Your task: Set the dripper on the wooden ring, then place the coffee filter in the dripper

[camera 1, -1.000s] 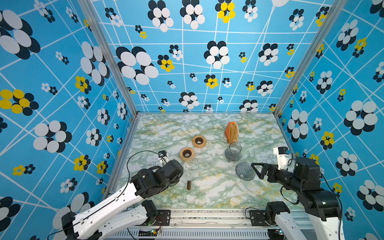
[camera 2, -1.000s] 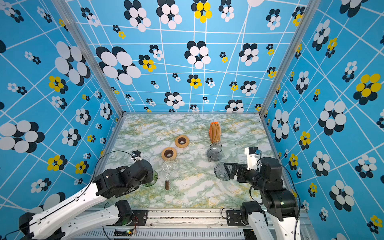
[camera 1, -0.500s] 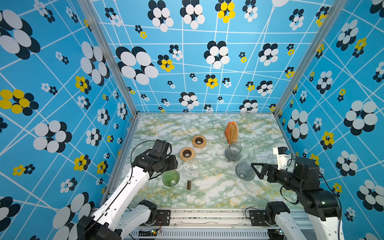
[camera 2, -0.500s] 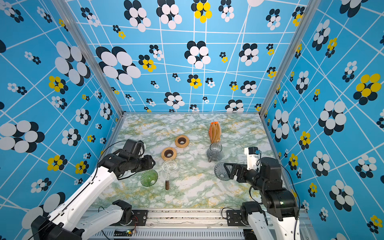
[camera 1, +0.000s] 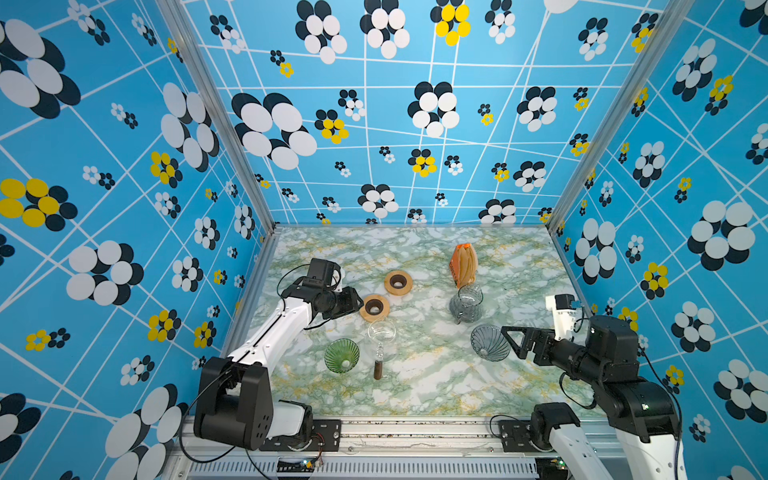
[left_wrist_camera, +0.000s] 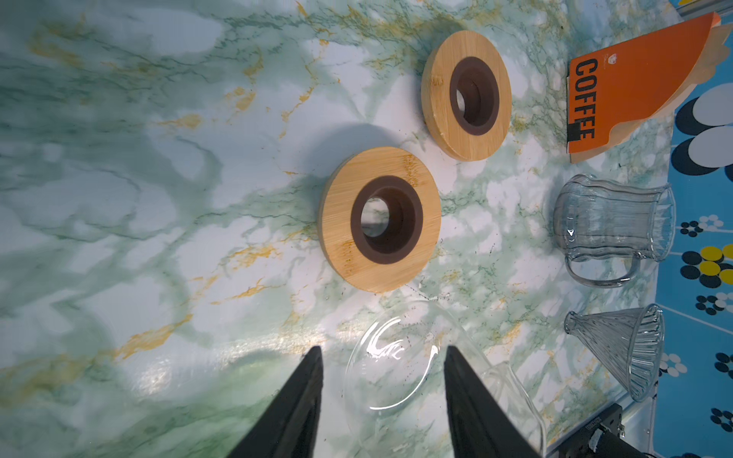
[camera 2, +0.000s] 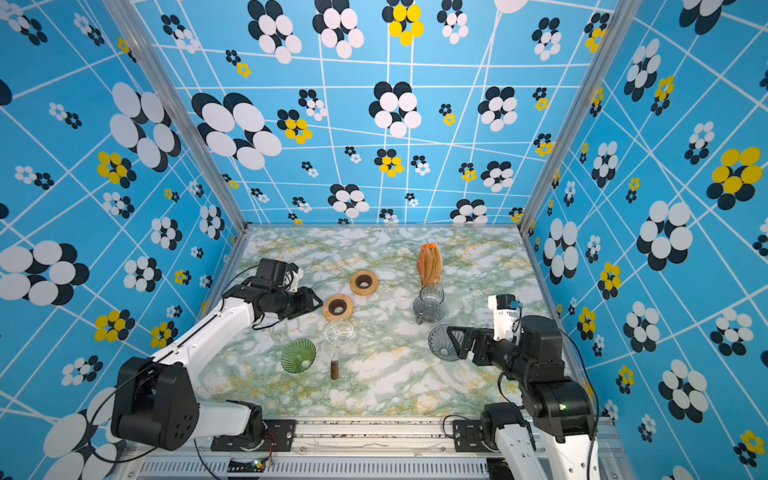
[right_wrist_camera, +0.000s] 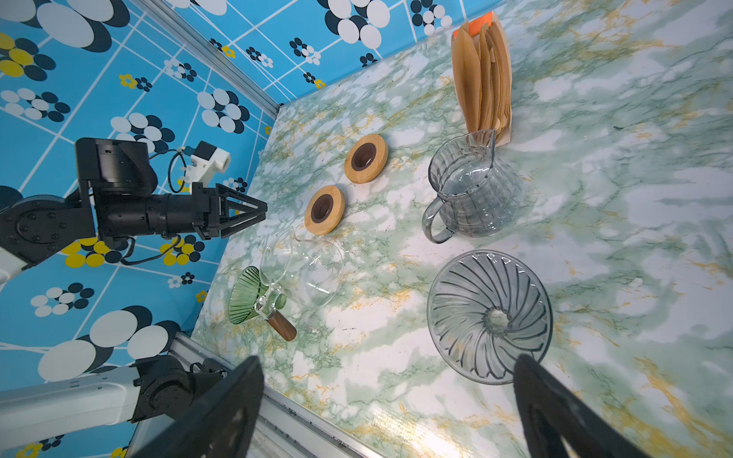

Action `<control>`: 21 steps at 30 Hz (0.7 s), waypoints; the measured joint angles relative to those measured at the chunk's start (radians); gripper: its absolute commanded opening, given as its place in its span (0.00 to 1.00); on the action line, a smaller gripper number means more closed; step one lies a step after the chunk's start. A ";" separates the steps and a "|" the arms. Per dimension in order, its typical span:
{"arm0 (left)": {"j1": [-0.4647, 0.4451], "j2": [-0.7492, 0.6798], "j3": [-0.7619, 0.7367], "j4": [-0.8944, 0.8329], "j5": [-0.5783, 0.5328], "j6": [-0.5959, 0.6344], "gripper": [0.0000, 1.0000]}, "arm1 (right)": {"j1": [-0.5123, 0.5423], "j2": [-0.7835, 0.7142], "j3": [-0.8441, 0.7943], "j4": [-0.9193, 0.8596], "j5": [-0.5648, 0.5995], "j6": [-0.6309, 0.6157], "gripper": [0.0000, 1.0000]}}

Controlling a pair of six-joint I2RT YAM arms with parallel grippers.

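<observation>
Brown paper coffee filters [right_wrist_camera: 482,79] are shown standing upright in an orange holder [left_wrist_camera: 634,79] toward the back of the marble-patterned table [camera 1: 436,386], just behind a smoky glass jug [camera 1: 466,305]. None is seen in either dripper.

The left gripper [camera 1: 358,301] is held above the table beside the nearer of two wooden rings [camera 1: 374,307], its jaws partly apart with nothing between them. The right gripper [camera 1: 512,343] is spread wide and empty, just beside the grey glass dripper [camera 1: 489,343] — whether its rim is touched cannot be told. A green dripper [camera 1: 341,355] is seen lying next to a clear glass server [camera 1: 381,336]. Which dripper is meant cannot be settled.

The filters are judged light, thin and limp — easily creased, and apt to come away several at once. A hold is best taken on the fanned top edges that stand clear of the holder, with a single sheet pinched gently. The glass dripper is judged hard, slick and breakable.
</observation>
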 measured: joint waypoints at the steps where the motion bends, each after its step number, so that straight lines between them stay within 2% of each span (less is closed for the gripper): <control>1: 0.008 0.027 0.001 0.017 0.010 0.005 0.52 | 0.000 0.000 0.000 0.001 -0.008 0.000 0.99; 11: 0.039 0.190 0.007 0.120 0.069 0.005 0.54 | 0.000 0.017 -0.024 0.061 -0.214 0.001 0.99; 16: 0.039 0.246 0.010 0.165 0.102 -0.005 0.57 | 0.000 0.044 -0.024 0.075 -0.267 0.005 0.99; 21: 0.039 0.293 0.013 0.206 0.131 -0.025 0.57 | 0.001 0.043 -0.025 0.082 -0.272 0.008 0.99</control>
